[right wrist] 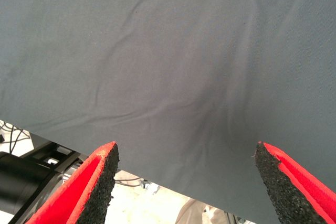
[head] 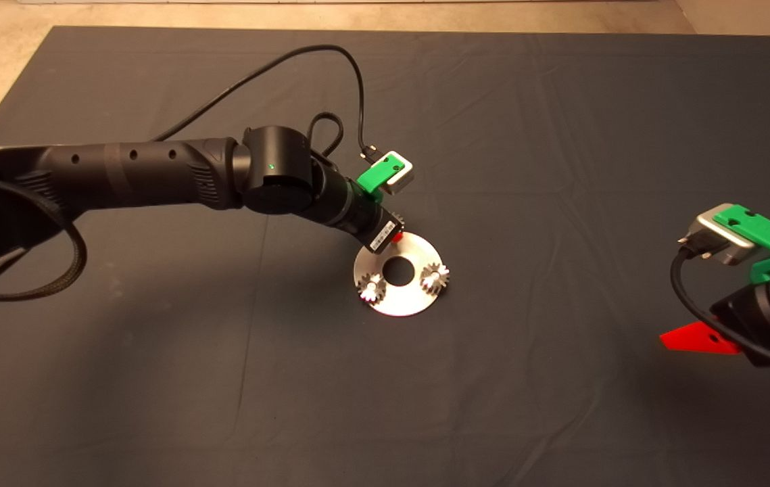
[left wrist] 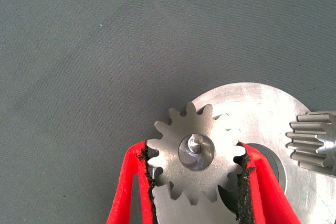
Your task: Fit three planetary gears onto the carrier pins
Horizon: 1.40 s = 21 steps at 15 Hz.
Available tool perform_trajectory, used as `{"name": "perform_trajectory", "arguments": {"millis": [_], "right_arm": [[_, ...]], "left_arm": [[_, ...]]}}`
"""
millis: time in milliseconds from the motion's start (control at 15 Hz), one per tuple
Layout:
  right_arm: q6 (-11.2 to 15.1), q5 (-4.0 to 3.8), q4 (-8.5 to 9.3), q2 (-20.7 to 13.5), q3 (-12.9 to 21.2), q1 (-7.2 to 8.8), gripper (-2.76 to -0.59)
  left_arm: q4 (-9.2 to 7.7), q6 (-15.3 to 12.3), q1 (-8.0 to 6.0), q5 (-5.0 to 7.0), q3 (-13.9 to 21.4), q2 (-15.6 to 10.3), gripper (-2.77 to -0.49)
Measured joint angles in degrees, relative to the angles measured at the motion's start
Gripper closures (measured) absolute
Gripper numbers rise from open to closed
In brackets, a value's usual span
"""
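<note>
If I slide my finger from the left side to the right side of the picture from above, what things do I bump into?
Left arm → left gear → hole in the disc → right gear → bare dark mat → right gripper, waiting at the edge.

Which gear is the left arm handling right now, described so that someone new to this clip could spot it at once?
Find the silver disc at the middle of the dark mat. Two planetary gears sit in plain sight on its near half. The third gear is at the far rim under the left gripper, the only one between red jaws, with a carrier pin showing in its centre hole.
</note>
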Motion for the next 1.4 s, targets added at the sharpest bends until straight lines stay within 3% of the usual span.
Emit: {"name": "perform_trajectory", "arguments": {"millis": [400,667,1400], "right_arm": [[0.0,-0.02,0.0,0.0,0.0,0.0,-1.91],[0.0,-0.04,0.0,0.0,0.0,0.0,-1.91],[0.0,-0.04,0.0,0.0,0.0,0.0,-1.91]], "left_arm": [[0.06,0.0,0.13,-0.47,0.0,0.0,-0.59],[0.11,-0.8,0.74,-2.36,0.0,0.0,-0.59],[0.52,-2.2,0.78,-2.5,0.0,0.0,-0.59]]}}
